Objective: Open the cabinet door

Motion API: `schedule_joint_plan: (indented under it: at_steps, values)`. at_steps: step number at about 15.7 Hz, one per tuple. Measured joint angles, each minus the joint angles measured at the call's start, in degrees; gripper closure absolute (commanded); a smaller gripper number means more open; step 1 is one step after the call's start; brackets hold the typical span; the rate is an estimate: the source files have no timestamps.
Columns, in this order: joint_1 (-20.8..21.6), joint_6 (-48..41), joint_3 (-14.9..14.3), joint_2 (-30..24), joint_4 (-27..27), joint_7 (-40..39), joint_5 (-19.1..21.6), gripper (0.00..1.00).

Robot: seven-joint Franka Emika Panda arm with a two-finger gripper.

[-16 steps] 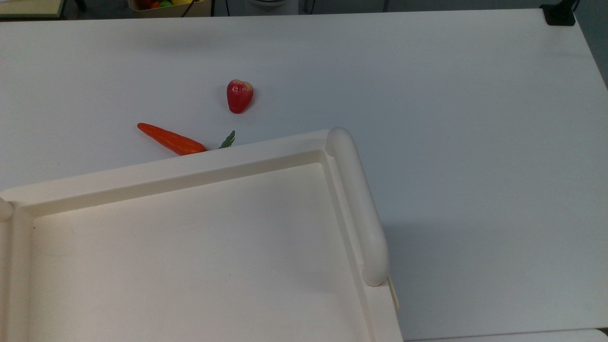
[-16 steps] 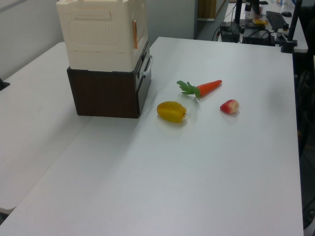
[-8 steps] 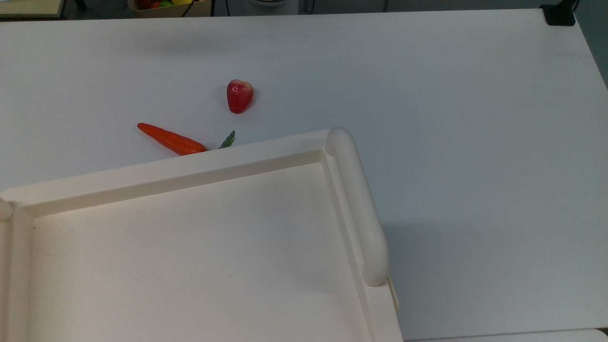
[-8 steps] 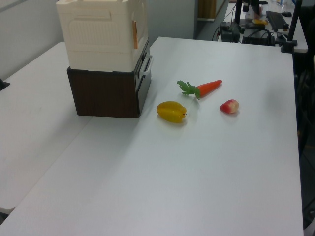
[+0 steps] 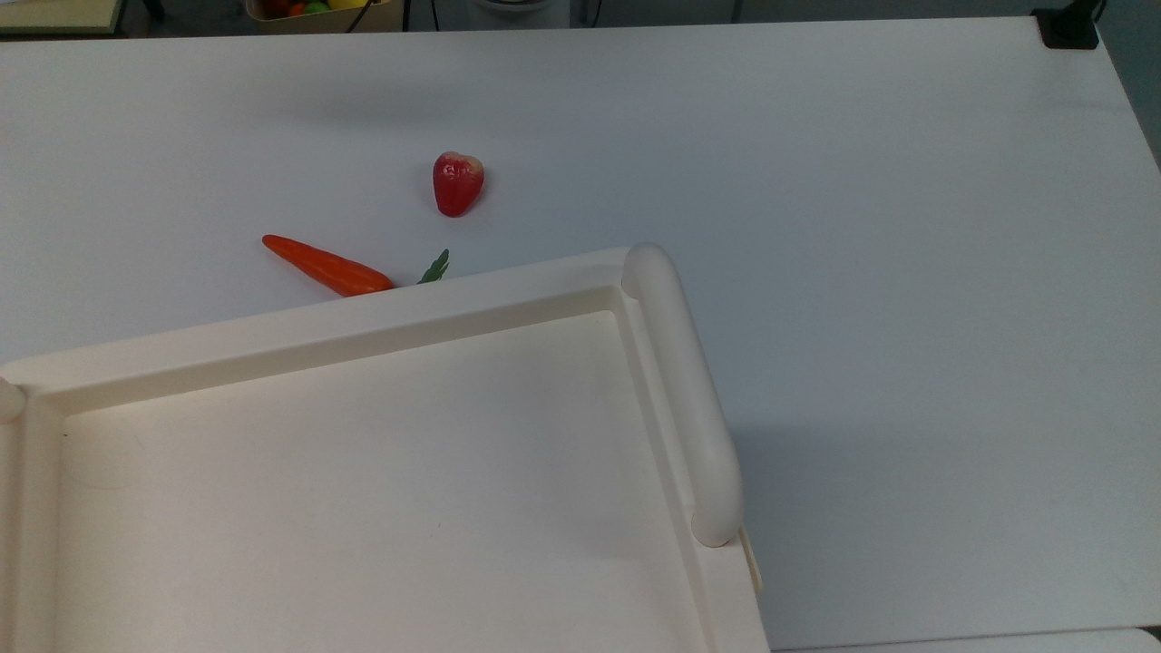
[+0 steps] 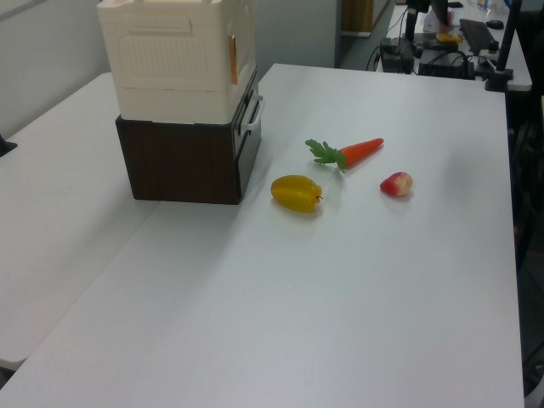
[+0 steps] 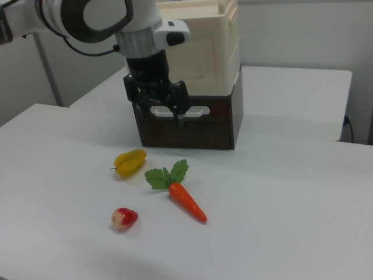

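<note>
Cream cabinet [image 5: 363,472] fills the top view's lower left for me, its rounded rail toward the top view's right, with a carrot [image 5: 326,266] and a strawberry [image 5: 457,183] beyond on the tabletop [image 5: 862,227]. From the left view, it sits atop a dark drawer box [image 6: 183,161], beside a yellow fruit [image 6: 297,193]. On the right view, I see the gripper [image 7: 167,114] before the box's white handle [image 7: 175,111], fingers spread; the cabinet door [image 7: 201,55] looks closed.

Robotics lab, white worktable [image 6: 340,280], toy food, cabled equipment bench [image 6: 442,42] behind
</note>
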Motion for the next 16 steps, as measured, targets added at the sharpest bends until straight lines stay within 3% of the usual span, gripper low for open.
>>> schedule_joint_plan:
  at_steps: [9,12,16]
  values:
    - [10.74,5.88,0.25,3.68,2.33,0.01,-0.07,0.00]
    - [15.30,8.48,0.31,5.76,2.60,0.56,-1.83,0.00]
    - [17.02,18.50,0.47,7.56,3.29,6.11,2.59,0.00]
